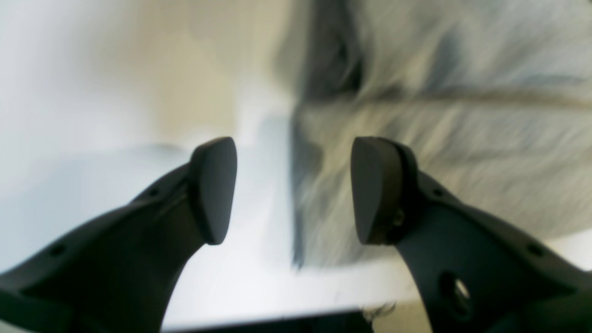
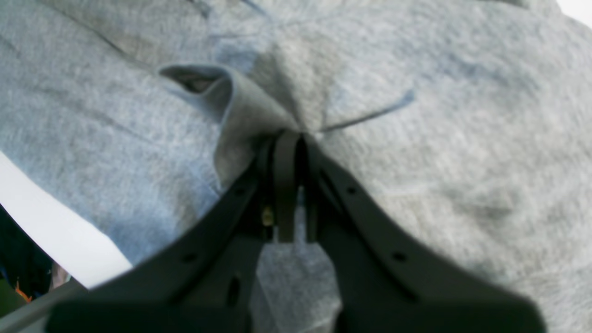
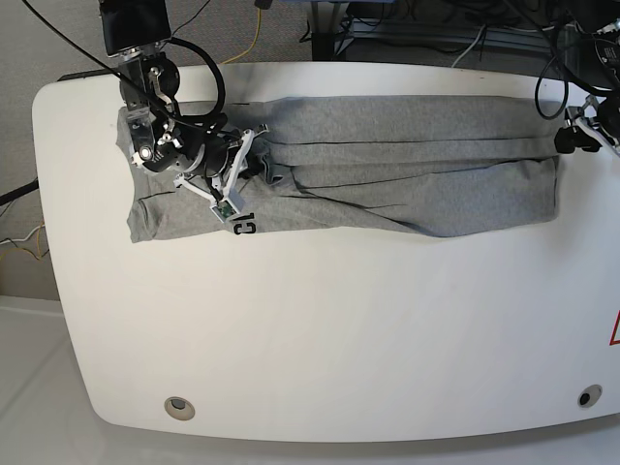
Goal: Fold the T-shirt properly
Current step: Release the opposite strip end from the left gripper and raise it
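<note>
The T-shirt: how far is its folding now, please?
Partly done, I judge. The T-shirt already lies in a long, layered strip along one table side. In hand: the right gripper pinches a raised fold; the left gripper is open at the far end. Left: probably straightening the uneven edge and loose creases, then folding the strip shorter.
</note>
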### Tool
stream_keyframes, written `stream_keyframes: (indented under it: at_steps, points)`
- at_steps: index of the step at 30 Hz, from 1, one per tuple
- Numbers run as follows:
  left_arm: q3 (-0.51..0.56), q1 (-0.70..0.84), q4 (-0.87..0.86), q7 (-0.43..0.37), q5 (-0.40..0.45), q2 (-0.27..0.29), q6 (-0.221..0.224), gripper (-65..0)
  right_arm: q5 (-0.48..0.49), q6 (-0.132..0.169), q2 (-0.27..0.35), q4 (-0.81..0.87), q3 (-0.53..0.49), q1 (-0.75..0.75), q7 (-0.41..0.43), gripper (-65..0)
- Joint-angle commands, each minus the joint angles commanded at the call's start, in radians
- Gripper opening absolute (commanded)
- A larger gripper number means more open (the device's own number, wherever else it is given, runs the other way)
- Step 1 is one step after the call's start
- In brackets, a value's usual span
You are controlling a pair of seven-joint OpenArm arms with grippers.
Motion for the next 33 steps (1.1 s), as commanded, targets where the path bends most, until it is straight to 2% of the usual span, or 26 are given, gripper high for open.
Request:
stream_keyframes:
  at_steps: [12, 33]
  points:
    - [0.029, -0.017, -0.002, 0.0, 0.0, 0.023, 0.0, -27.6, 0.002, 0.0, 0.002, 0.0, -0.002, -0.002, 0.0, -62.2]
    - [0.041, 0.015, -0.003, 0.0, 0.002, 0.025, 0.0, -27.6, 0.002, 0.003, 0.002, 0.0, -0.002, -0.002, 0.0, -62.2]
